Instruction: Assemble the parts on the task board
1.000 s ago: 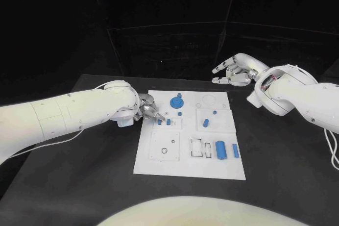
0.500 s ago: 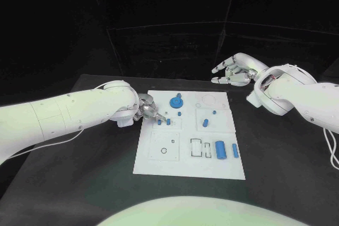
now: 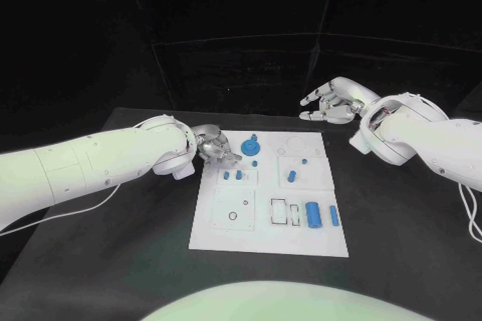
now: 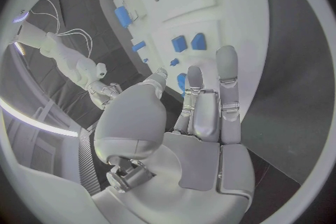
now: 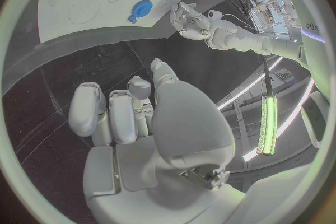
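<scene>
left hand [image 3: 213, 148]: we've moved it from beside the two small pegs [image 3: 233, 175] toward the task board's [image 3: 269, 241] far-left corner; fingers apart, grasping nothing.
blue disc [image 3: 251, 149]: just beside those fingers, near the far edge.
right hand [image 3: 327, 105]: hasn't shifted, off the far-right corner, loosely curled, holding nothing.
cylinders [image 3: 314, 212]: untouched near the right edge.
meaning: we judge the disc is next.

Matt white task board [image 3: 231, 230], glossy blue parts [image 3: 314, 213]

Left hand [image 3: 213, 148] empty, fingers loosely curled; right hand [image 3: 329, 102] raised, empty, fingers apart.
</scene>
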Controlling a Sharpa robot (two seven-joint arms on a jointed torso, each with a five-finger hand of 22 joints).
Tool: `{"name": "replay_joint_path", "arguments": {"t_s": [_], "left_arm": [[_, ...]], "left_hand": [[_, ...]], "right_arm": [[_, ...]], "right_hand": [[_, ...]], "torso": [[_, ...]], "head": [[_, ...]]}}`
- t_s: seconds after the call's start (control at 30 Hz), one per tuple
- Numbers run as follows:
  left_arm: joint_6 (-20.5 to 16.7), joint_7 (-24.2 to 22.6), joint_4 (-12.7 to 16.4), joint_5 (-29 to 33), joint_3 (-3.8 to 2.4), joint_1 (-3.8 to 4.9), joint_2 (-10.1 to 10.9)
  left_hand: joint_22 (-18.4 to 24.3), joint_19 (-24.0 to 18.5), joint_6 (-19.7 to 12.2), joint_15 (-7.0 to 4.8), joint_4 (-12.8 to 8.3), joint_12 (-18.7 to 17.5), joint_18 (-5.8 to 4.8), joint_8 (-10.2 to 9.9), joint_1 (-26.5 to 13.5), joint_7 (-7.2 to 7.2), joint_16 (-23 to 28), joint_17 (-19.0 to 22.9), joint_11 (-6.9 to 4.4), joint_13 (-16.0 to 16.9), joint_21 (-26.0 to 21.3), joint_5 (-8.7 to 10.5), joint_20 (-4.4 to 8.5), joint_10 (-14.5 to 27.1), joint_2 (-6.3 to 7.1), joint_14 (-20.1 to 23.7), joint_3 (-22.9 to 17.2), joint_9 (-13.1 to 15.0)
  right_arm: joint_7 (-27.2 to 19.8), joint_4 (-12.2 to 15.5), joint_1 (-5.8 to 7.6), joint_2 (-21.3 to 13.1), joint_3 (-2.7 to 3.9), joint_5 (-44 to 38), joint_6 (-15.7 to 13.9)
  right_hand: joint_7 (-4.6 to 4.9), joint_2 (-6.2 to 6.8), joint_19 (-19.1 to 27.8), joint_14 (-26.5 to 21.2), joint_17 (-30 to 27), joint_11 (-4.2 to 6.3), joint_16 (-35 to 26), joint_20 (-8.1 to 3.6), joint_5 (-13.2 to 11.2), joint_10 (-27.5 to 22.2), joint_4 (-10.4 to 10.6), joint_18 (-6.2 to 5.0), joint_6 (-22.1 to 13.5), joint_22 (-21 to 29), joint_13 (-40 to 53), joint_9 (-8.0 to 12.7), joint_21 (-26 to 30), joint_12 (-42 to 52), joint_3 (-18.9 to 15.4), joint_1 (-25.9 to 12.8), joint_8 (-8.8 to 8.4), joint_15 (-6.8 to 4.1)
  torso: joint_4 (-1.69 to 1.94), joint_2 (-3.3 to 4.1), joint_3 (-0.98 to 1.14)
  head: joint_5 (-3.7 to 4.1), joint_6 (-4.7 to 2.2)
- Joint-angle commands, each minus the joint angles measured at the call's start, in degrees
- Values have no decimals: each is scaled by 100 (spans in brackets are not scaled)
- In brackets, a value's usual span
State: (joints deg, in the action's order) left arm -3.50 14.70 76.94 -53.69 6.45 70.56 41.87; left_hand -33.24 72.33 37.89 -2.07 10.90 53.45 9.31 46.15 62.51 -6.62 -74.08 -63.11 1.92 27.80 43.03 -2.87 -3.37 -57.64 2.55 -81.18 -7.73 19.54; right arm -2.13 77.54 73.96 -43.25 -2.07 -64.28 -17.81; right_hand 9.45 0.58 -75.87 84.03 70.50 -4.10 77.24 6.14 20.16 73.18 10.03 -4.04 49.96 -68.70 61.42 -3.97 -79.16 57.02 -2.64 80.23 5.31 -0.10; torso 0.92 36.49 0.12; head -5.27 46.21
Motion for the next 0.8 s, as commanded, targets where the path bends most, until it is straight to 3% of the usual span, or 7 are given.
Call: {"name": "replay_joint_path", "arguments": {"t_s": [0.03, 0.13, 0.27, 0.33, 0.57, 0.7, 0.8], "left_arm": [[-918, -1384, 30, 483, -4, 16, -9], [-1045, -1640, 25, 381, -3, 16, -52], [-1057, -1765, -68, 65, -1, 17, -191], [-1041, -1810, -137, -184, 7, 16, -281], [-939, -1891, -408, -1022, 122, 17, -572], [-783, -1877, -616, -1613, 200, 16, -783], [-637, -1823, -749, -2017, 244, 12, -910]], "left_hand": [[208, -131, 40, 74, -197, -159, 94, -224, 424, -79, 641, 879, 105, -143, -307, 13, -94, 266, -7, 400, 90, -205], [357, -195, 148, 133, -427, -380, 100, -529, 787, -144, 1129, 1503, 174, -324, -535, 11, -163, 483, 18, 697, 136, -437], [519, -163, 289, 204, -763, -996, 111, -974, 1324, -255, 1463, 1913, 278, -772, -753, 7, -222, 793, -88, 840, -71, -747], [586, -116, 389, 245, -918, -1358, 110, -1218, 1486, -307, 1583, 2076, 338, -1052, -833, 9, -254, 860, -52, 863, -196, -908], [660, 68, 716, 291, -1325, -2108, 103, -1744, 1704, -363, 1480, 2019, 432, -1683, -889, 23, -282, 887, 76, 703, -536, -1253], [633, 236, 828, 283, -1478, -2344, 112, -1973, 1661, -329, 1099, 1629, 419, -1910, -813, 15, -269, 876, 149, 434, -626, -1392], [573, 448, 841, 270, -1565, -2500, 106, -2174, 1611, -313, 617, 1064, 415, -2051, -681, 14, -258, 896, 173, 114, -665, -1494]], "right_arm": [[-8, -2, 11, 5, 4, -20, -72], [-5, -3, 11, 6, 4, -20, -82], [2, -13, 11, 17, 3, -20, -93], [5, -14, 10, 23, 3, -20, -96], [14, -23, 10, 43, 3, -20, -115], [9, -29, 10, 62, 3, -20, -124], [2, -32, 9, 70, 3, -20, -135]], "right_hand": [[9, -21, 23, 195, -9, -13, -40, 0, 18, -14, 39, -72, -38, 10, -5, -3, 22, -14, -1, -29, 17, -9], [9, -27, 25, 195, -8, -13, -40, 1, 21, -12, 42, -73, -38, 13, -3, -3, 24, -11, 0, -28, 17, -9], [9, -39, 25, 195, -6, -12, -39, 1, 28, -10, 48, -73, -38, 12, -3, -3, 23, -10, 3, -25, 18, -9], [9, -47, 21, 196, -5, -11, -38, 1, 33, -10, 50, -72, -37, 7, -3, -3, 21, -10, 6, -21, 18, -9], [8, -64, 22, 197, 2, -10, -35, 1, 40, -8, 52, -72, -37, 8, 1, -3, 22, -5, 14, -6, 18, -10], [8, -74, 33, 193, -17, -9, -48, 1, 43, -12, 51, -75, -38, 23, -4, -2, 30, -10, 20, 8, 19, -11], [8, -77, 42, 191, -29, -9, -56, 0, 44, -15, 50, -78, -38, 36, -8, -2, 37, -14, 22, 14, 19, -11]], "torso": [[-11, 5, -1], [-13, 10, 0], [-7, 5, 0], [-15, 9, 0], [-8, 5, 3], [-11, 12, -2], [-14, 10, -5]], "head": [[24, -21], [33, -30], [50, -32], [51, -41], [84, -66], [103, -74], [96, -76]]}}
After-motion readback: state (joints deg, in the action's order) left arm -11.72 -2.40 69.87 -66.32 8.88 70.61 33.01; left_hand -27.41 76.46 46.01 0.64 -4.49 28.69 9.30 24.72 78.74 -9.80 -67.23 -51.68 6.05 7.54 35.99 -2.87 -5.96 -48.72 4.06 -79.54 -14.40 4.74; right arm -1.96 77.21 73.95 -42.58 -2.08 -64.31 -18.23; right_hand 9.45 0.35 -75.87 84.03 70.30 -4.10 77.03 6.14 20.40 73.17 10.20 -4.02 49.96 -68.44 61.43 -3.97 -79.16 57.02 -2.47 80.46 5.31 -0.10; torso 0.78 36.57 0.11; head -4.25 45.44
